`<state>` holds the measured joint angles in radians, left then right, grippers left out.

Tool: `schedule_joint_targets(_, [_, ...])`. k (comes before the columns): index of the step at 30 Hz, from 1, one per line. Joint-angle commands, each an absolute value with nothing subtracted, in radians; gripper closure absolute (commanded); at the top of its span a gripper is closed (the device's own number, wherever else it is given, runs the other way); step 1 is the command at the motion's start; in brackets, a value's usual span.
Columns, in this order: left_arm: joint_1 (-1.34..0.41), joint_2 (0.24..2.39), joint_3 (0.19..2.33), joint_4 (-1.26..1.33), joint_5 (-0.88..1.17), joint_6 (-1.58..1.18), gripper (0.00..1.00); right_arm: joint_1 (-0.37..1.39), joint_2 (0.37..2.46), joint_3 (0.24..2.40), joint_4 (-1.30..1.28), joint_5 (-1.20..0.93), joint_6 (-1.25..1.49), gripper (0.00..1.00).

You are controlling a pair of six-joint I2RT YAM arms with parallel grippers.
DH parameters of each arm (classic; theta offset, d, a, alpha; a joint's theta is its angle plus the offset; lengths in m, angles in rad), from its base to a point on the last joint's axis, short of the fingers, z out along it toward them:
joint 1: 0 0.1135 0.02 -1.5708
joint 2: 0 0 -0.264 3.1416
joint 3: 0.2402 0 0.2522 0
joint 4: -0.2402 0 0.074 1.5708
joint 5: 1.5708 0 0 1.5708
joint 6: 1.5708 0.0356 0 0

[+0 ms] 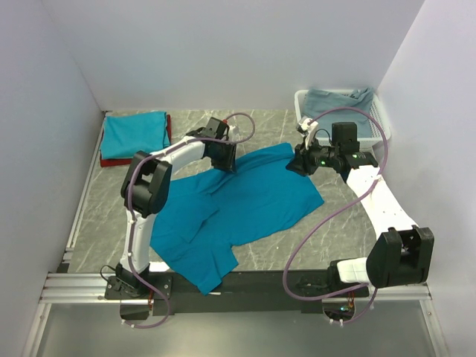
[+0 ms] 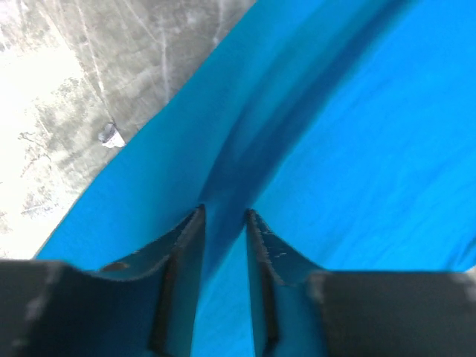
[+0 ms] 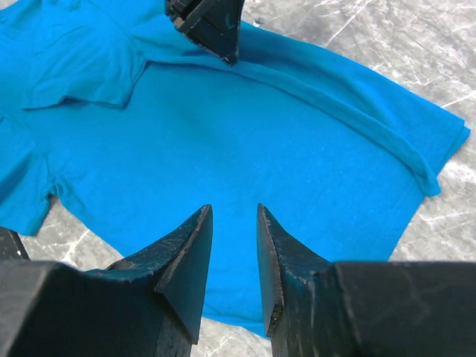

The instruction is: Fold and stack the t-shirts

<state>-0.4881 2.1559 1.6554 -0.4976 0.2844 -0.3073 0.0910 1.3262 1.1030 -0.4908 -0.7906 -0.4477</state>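
Observation:
A bright teal t-shirt [image 1: 245,201] lies spread, partly doubled over, across the middle of the marble table. My left gripper [image 1: 225,158] is at its far edge and part open over a ridge of the cloth [image 2: 357,149]. My right gripper [image 1: 297,165] hovers over the shirt's far right corner; its jaws [image 3: 234,210] stand narrowly apart and empty above the shirt [image 3: 260,134]. The left gripper [image 3: 208,26] shows in the right wrist view on the shirt's edge. A folded teal shirt [image 1: 134,134] rests on a dark red one [image 1: 111,161] at the back left.
A white lattice basket [image 1: 383,119] at the back right holds grey-blue cloth [image 1: 338,100]. White walls close the back and both sides. A metal rail [image 1: 74,286] runs along the front, and the shirt's near end drapes onto the dark front strip. A small white scrap [image 2: 111,135] lies on the table.

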Motion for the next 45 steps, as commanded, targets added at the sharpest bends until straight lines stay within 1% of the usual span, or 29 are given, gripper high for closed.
schedule_joint_targets(1, [-0.492,2.172,1.704,-0.503,0.262,-0.282,0.69,0.083,1.325,1.097,-0.489,-0.815,-0.463,0.62])
schedule_joint_targets(2, [-0.494,2.18,1.707,-0.508,0.268,-0.279,0.74,0.084,1.325,1.097,-0.489,-0.816,-0.465,0.62])
schedule_joint_targets(11, [-0.506,2.145,1.683,-0.506,0.333,-0.258,0.91,0.081,1.333,1.097,-0.494,-0.816,-0.468,0.62])
schedule_joint_targets(19, [-0.518,2.132,1.651,-0.531,0.44,-0.221,0.91,0.078,1.342,1.098,-0.497,-0.812,-0.472,0.62])
schedule_joint_targets(24, [-0.528,2.117,1.606,-0.528,0.452,-0.212,0.81,0.074,1.345,1.095,-0.497,-0.801,-0.476,0.62])
schedule_joint_targets(28, [-0.529,2.036,1.552,-0.48,0.494,-0.219,0.75,0.074,1.37,1.1,-0.505,-0.787,-0.486,0.62])
schedule_joint_targets(29, [-0.529,2.004,1.548,-0.474,0.509,-0.218,0.71,0.074,1.377,1.103,-0.511,-0.776,-0.488,0.62])
schedule_joint_targets(31, [-0.529,1.976,1.537,-0.486,0.529,-0.215,0.67,0.074,1.402,1.109,-0.512,-0.758,-0.482,0.62])
schedule_joint_targets(32, [-0.529,1.938,1.531,-0.494,0.513,-0.212,0.63,0.075,1.417,1.114,-0.521,-0.747,-0.479,0.62])
schedule_joint_targets(34, [-0.528,1.878,1.479,-0.491,0.448,-0.216,0.61,0.074,1.469,1.138,-0.537,-0.727,-0.482,0.62])
schedule_joint_targets(35, [-0.528,1.805,1.453,-0.48,0.352,-0.227,0.57,0.08,1.491,1.146,-0.54,-0.715,-0.477,0.62])
schedule_joint_targets(37, [-0.523,1.726,1.362,-0.448,0.266,-0.238,0.55,0.097,1.558,1.183,-0.54,-0.638,-0.462,0.61])
schedule_joint_targets(38, [-0.522,1.659,1.309,-0.443,0.191,-0.235,0.54,0.11,1.586,1.231,-0.548,-0.611,-0.447,0.61])
schedule_joint_targets(39, [-0.519,1.626,1.283,-0.436,0.158,-0.233,0.53,0.117,1.647,1.265,-0.558,-0.592,-0.428,0.61])
schedule_joint_targets(40, [-0.518,1.57,1.257,-0.434,0.119,-0.23,0.48,0.117,1.678,1.302,-0.595,-0.598,-0.407,0.61])
schedule_joint_targets(42, [-0.517,1.522,1.188,-0.431,0.011,-0.206,0.39,0.123,1.744,1.405,-0.627,-0.614,-0.396,0.61])
schedule_joint_targets(43, [-0.512,1.484,1.165,-0.42,-0.032,-0.209,0.26,0.124,1.759,1.432,-0.63,-0.609,-0.399,0.6])
schedule_joint_targets(44, [-0.508,1.468,1.125,-0.419,-0.072,-0.212,0.18,0.126,1.773,1.481,-0.626,-0.601,-0.406,0.6])
schedule_joint_targets(45, [-0.502,1.457,1.111,-0.419,-0.107,-0.212,0.14,0.126,1.799,1.503,-0.62,-0.591,-0.42,0.59])
